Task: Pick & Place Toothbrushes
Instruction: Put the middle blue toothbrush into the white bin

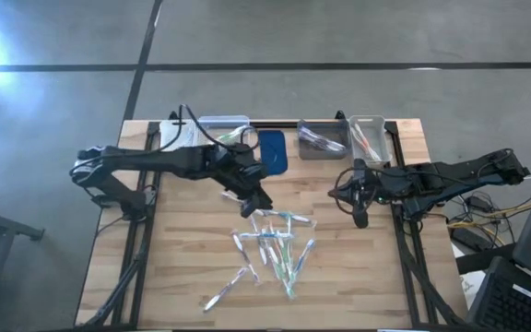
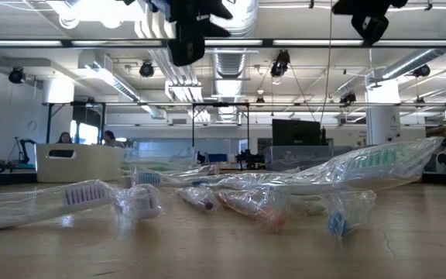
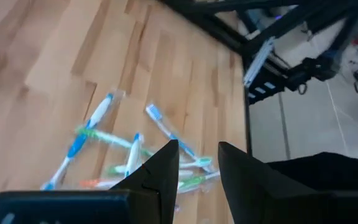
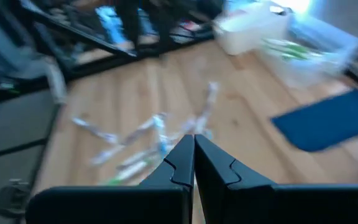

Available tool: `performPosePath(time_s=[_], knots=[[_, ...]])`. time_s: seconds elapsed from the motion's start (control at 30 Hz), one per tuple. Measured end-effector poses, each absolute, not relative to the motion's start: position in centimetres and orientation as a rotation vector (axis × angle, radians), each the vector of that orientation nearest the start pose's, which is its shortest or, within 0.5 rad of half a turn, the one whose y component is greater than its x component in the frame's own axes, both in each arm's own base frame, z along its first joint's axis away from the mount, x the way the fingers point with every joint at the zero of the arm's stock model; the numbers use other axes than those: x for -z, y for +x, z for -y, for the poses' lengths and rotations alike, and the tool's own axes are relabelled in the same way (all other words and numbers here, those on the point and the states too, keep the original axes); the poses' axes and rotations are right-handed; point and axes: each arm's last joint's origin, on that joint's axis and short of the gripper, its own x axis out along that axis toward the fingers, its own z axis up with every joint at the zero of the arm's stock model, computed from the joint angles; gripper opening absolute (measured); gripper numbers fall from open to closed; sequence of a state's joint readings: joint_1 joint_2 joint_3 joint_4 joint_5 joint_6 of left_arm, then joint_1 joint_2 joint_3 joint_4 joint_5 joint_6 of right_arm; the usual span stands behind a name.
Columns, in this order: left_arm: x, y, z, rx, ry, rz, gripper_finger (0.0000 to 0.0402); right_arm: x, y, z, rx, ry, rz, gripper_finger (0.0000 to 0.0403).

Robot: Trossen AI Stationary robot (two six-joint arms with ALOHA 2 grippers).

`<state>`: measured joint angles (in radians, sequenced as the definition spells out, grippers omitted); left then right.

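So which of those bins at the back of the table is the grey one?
The middle bin, just right of the dark blue pad. It is smoky grey, while the bins either side are clear.

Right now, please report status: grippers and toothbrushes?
Left gripper open, empty, above the toothbrushes. Right gripper shut, empty, moving, off to the side. Toothbrushes scattered on table, nothing blocking.
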<state>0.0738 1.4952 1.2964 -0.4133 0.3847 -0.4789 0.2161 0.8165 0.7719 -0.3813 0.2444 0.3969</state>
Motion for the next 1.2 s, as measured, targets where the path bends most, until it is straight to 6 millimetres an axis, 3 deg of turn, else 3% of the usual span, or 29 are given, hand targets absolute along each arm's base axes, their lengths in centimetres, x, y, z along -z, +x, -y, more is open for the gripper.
performPosePath(time_s=[0.23,0.37,0.6,0.7,0.9,1.2], knots=[[-31.0,33.6,-1.3,0.140,-0.686,-0.719,0.0117,-30.5,18.2,-3.6,0.091,0.422,-0.432,0.0008],[-31.1,33.4,-1.4,0.144,-0.666,-0.720,0.0117,-30.8,20.0,-4.9,0.080,0.428,-0.496,0.0008],[-31.5,32.1,-1.5,0.130,-0.651,-0.773,0.0117,-29.8,23.2,-6.2,0.257,0.323,-0.872,0.0008],[-31.8,30.8,-1.4,0.134,-0.615,-0.820,0.0117,-29.4,24.6,-6.7,0.255,0.275,-0.967,0.0014],[-32.9,28.1,-1.3,0.108,-0.550,-0.885,0.0117,-29.4,29.3,-8.4,0.103,0.191,-0.985,0.0064],[-35.8,24.2,-1.3,0.023,-0.478,-0.797,0.0117,-27.5,35.0,-10.2,0.070,0.114,-1.046,0.0160]])
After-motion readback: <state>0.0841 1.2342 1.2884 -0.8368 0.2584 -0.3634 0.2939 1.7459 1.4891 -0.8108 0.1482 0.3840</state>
